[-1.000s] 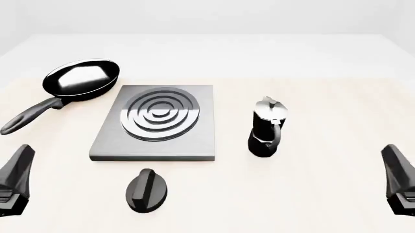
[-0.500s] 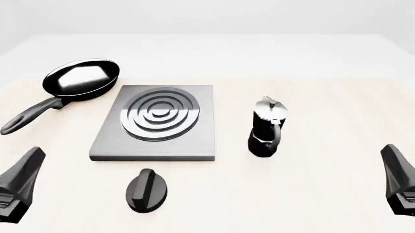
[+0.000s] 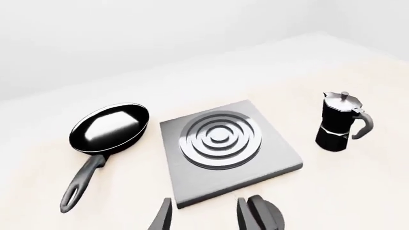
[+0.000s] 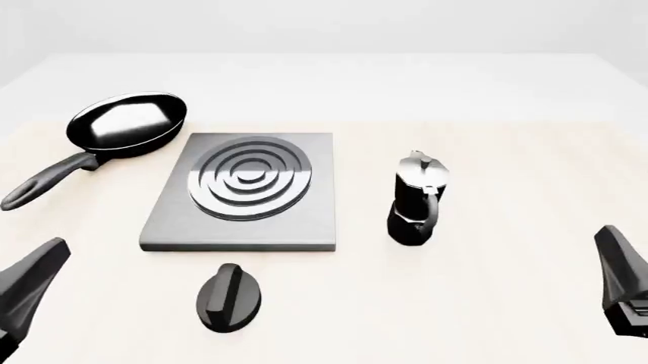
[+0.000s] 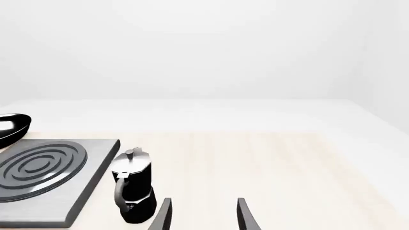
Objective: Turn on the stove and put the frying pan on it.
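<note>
Nothing gripped, stove untouched, pan waiting off to the side

Pan first: the frying pan sits on the counter beyond the stove's far left corner, just beside the slab and clear of the rings, its long handle sweeping back toward the left arm's side. The stove lies flat mid-counter with nothing on its burner, and its knob rests apart from it, just in front of the near edge. A moka pot stands upright to the stove's right.

Left tool hangs low at the near left with its fingers spread and nothing between them; in its own view the knob lies right beside one finger. Right tool hovers at the near right, fingers parted and holding nothing, the moka pot just ahead of it.

Judging by looks, that pan is rigid, glossy and probably slick, with its weight out in the bowl. The handle looks like the sensible hold, gripped close to the bowl so the pan does not droop or twist. The knob is small and ridged; pinching across its raised spine should give the purchase to turn it. Neither step has been done yet.
</note>
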Robot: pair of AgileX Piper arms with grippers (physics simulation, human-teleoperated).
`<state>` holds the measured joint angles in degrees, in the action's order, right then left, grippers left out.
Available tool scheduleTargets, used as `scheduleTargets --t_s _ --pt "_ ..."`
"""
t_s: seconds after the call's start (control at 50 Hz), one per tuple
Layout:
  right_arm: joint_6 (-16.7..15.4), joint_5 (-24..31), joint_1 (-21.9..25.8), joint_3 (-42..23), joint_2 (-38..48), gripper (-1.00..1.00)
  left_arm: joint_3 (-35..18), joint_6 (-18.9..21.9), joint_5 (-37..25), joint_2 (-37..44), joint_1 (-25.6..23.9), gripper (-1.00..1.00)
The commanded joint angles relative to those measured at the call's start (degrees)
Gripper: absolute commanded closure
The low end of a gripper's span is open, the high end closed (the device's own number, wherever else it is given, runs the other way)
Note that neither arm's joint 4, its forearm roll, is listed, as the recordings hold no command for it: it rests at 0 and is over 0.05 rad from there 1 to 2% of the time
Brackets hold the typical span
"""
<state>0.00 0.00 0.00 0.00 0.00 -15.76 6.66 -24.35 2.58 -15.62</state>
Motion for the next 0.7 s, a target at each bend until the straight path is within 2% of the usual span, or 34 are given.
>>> scheduleTargets --t_s 0.02,0.14,0.2,0.24,0.46,0.7 --pt "0.00 0.00 0.00 0.00 0.00 -1.00 -3.09 0.98 -4.75 3.86 -3.78 -1.00" --pt "0.00 0.00 0.00 0.00 0.00 -1.00 -3.41 -0.88 -5.23 7.71 -6.20 -1.00" --pt "0.00 0.00 0.00 0.00 0.00 -1.00 -3.98 0.43 -5.90 7.59 -5.67 -1.00" --pt "0.00 0.00 0.00 0.00 0.00 -1.00 -4.04 -1.29 -5.96 9.53 -7.03 -1.00" --pt "0.00 0.00 0.00 0.00 0.00 -1.00 -3.50 0.47 -5.69 12.20 -6.71 -1.00" --pt "0.00 0.00 0.00 0.00 0.00 -1.00 -2.13 -1.04 -7.10 14.15 -9.48 -1.00"
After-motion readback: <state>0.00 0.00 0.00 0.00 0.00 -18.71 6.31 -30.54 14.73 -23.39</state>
